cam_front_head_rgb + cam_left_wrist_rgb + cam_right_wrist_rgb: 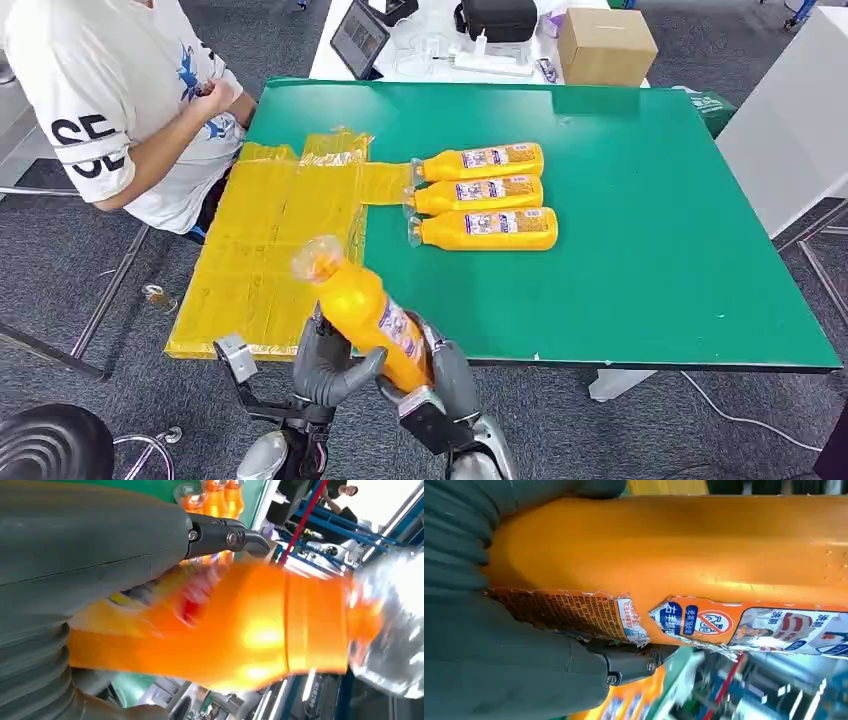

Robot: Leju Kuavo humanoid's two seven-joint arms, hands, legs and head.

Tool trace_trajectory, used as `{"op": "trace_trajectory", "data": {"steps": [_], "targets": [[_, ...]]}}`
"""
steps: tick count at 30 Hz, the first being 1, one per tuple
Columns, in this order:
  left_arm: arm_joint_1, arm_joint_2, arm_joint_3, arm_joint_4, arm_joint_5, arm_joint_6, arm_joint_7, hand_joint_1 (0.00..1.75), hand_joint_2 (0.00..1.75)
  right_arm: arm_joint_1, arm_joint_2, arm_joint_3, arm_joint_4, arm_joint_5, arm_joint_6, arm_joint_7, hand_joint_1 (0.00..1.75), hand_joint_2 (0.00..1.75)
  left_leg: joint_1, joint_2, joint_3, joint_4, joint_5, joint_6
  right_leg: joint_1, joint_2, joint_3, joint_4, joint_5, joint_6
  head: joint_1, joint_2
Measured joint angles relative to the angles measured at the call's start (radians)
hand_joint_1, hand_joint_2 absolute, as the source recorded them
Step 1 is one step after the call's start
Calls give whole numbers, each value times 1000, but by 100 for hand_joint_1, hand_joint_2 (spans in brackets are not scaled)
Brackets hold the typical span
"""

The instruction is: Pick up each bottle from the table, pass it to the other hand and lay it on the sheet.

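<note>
An orange bottle (365, 312) is held up at the near edge of the green bench (640, 270), tilted with its clear cap toward the far left, over the near right corner of the yellow sheet (265, 250). Both hands are at its lower half: the left hand (330, 365) is open beside it on the left with its thumb in front, and the right hand (448, 375) closes on its base from the right.

There are four bottles in all: this one, and three bottles (482, 196) lying side by side on the bench, caps pointing left at the sheet's right edge.

The left wrist view shows the bottle's (240, 630) blurred body against dark fingers (225, 536); the right wrist view shows its torn label (634, 620) pressed against the fingers (634, 662). A person (120, 100) sits at the far left.
</note>
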Motion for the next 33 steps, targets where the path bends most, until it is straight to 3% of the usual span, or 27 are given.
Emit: {"op": "trace_trajectory", "data": {"steps": [15,20,26,27,29,33], "targets": [[-14,11,-4,50,-12,-2,32,0,175,-56,21,53,127,72,-43,2,175,175,0,0,0,0,0,0,0,0,0,0,0,0,0,0],[-17,16,-4,69,-6,-3,39,0,175,-74,24,81,165,168,-128,25,175,175,0,1,0,0,0,0,0,0,-1,0,0,0,0,0],[-18,22,-4,86,-5,-3,39,0,175,-87,25,93,191,173,-136,31,175,175,0,1,0,0,0,0,0,0,-1,0,0,0,0,0],[-19,23,-4,89,-3,-5,39,10,175,-88,26,94,196,175,-140,34,175,175,0,1,0,0,0,0,0,0,0,0,0,0,0,0],[-19,26,-3,92,19,-24,39,175,175,-93,27,100,201,191,-139,48,175,175,0,2,0,0,0,0,0,0,-1,0,0,0,0,0],[-16,32,3,101,89,-96,45,175,175,-100,27,115,211,188,-132,55,175,175,0,2,0,0,0,0,0,1,-1,0,0,0,0,0]]}}
